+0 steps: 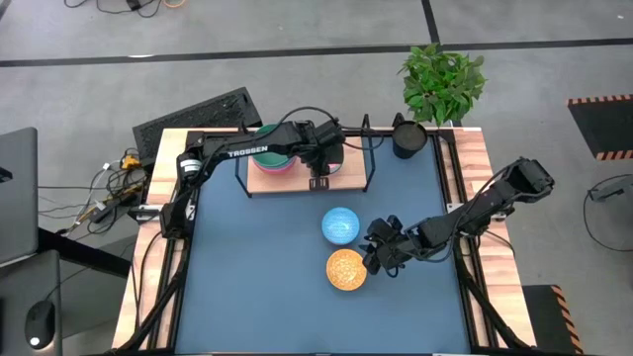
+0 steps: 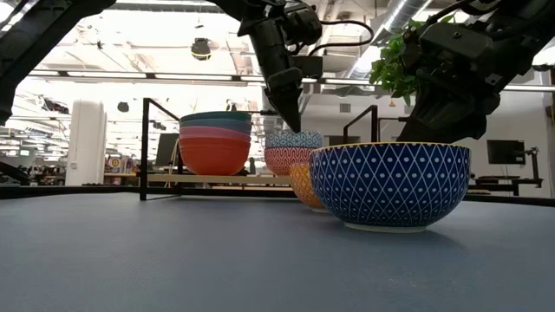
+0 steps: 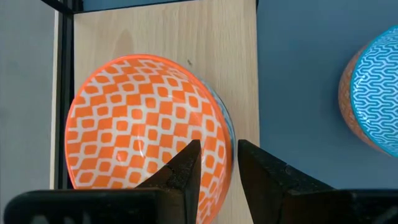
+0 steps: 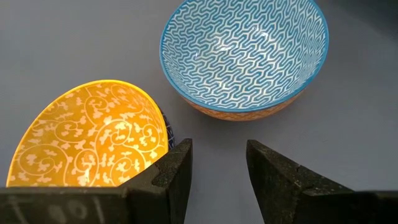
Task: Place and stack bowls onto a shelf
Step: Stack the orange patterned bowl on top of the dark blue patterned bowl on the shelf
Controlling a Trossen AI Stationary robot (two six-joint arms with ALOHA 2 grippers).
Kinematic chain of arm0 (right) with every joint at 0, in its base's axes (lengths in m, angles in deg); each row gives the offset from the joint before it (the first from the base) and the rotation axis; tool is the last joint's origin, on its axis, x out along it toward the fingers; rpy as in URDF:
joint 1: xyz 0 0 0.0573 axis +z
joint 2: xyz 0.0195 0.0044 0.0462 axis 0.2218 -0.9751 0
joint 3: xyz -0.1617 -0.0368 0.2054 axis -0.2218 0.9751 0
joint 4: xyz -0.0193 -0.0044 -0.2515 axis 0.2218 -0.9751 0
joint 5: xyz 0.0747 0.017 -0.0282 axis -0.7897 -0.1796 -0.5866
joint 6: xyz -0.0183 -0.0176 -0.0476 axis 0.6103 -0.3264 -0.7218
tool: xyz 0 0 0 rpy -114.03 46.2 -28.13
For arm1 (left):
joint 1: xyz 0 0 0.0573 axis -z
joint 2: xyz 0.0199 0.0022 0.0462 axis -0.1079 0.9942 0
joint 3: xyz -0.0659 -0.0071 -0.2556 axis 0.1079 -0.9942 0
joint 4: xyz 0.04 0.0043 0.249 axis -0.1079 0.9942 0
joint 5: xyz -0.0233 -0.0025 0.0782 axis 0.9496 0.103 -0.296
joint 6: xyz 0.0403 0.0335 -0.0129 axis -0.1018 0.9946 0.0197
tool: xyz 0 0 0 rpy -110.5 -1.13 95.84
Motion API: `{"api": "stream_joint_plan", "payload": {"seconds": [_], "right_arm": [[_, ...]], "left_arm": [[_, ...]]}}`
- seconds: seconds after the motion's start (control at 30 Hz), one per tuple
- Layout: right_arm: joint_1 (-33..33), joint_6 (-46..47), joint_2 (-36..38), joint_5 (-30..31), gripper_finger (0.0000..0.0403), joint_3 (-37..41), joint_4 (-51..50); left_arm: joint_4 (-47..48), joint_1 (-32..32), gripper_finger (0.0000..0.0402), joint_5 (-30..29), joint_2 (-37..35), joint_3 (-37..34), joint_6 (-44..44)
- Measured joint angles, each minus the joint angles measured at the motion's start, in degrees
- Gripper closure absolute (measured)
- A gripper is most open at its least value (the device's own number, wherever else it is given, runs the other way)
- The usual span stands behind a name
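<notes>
The wooden shelf (image 1: 287, 183) with its black wire frame stands at the table's far side. On its left part is a stack of bowls, teal on pink-red (image 1: 269, 154) (image 2: 215, 143). Beside the stack stands an orange-and-white patterned bowl (image 3: 143, 124) (image 2: 293, 152). My left gripper (image 3: 219, 171) (image 2: 290, 117) is open just above this bowl's near rim, one finger over the inside and one outside. On the table are a blue-patterned bowl (image 1: 340, 225) (image 4: 242, 53) and a yellow-lined, dark blue bowl (image 1: 346, 269) (image 4: 87, 140). My right gripper (image 1: 378, 255) (image 4: 219, 168) is open beside the yellow-lined bowl's right rim.
A black cup (image 1: 407, 138) stands at the shelf's right end and a potted plant (image 1: 442, 81) behind it. A keyboard (image 1: 198, 114) lies off the table's far left corner. The dark blue tabletop (image 1: 257, 287) spreads toward the near edge.
</notes>
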Motion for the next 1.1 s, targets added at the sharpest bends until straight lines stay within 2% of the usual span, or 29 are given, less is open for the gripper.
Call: {"api": "stream_joint_plan", "payload": {"seconds": [0.17,0.37,0.43,0.53,0.6,0.73,0.93,1.0,1.1], "right_arm": [[-0.01,0.0,0.0,0.0,0.0226,0.0,0.01],[-0.02,0.0,0.0,0.04,0.0226,-0.01,0.0],[-0.02,0.0,0.0,0.12,0.0226,-0.01,0.01],[-0.02,-0.02,0.0,0.24,0.0226,-0.01,0.02],[-0.02,0.0,0.0,0.3,0.0226,-0.02,0.04],[-0.02,-0.01,0.0,0.44,0.0226,-0.02,0.05],[0.4,1.0,0.0,0.48,0.0226,-0.02,0.14],[0.67,1.03,0.0,0.46,0.0226,-0.02,0.13],[1.23,1.03,0.0,0.45,0.0226,-0.02,0.14]], "left_arm": [[0.78,0.09,0.0309,-1.13,-0.72,0.0,1.38],[1.87,0.57,0.0303,-2.85,-6.28,0.09,0.86],[2.64,1.09,0.0303,-1.88,-7.76,0.07,-0.5],[3.18,2.54,0.0303,2.62,-9.67,0.07,-2.81],[2.86,4.35,0.0303,2.33,-10.08,0.09,-2.63],[-2.49,8.76,0.0317,-10.37,-9.53,-2.46,-0.32],[-18.17,12.87,0.0363,-25.43,-9.42,-15.99,1.61],[-21.86,13.31,0.038,-28.37,-9.42,-19.76,2.8],[-23.27,13.35,0.0398,-28.79,-9.4,-22.97,1.79]]}}
